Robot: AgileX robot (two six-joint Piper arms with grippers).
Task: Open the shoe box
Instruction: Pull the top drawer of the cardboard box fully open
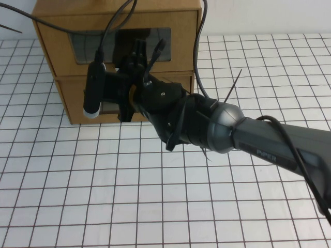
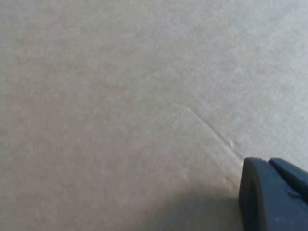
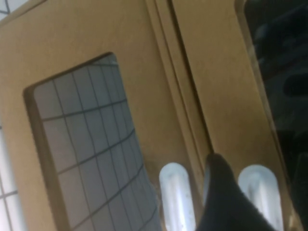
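Observation:
Two brown cardboard shoe boxes are stacked at the back left. The upper box (image 1: 57, 36) and the lower box (image 1: 72, 101) each have a clear window in the front. My right gripper (image 1: 140, 54) reaches across from the right and is up against the box fronts, around the seam between the two boxes. In the right wrist view, the gripper's dark tip (image 3: 219, 192) lies over that seam (image 3: 180, 106), beside a window (image 3: 82, 144). My left gripper (image 2: 272, 197) shows only as a dark edge right against plain cardboard (image 2: 120, 96).
The right arm (image 1: 269, 144) stretches over a white tabletop with a grid pattern (image 1: 129, 206). A black wrist camera with a white tip (image 1: 93, 90) hangs in front of the lower box. Cables (image 1: 199, 46) loop over the boxes.

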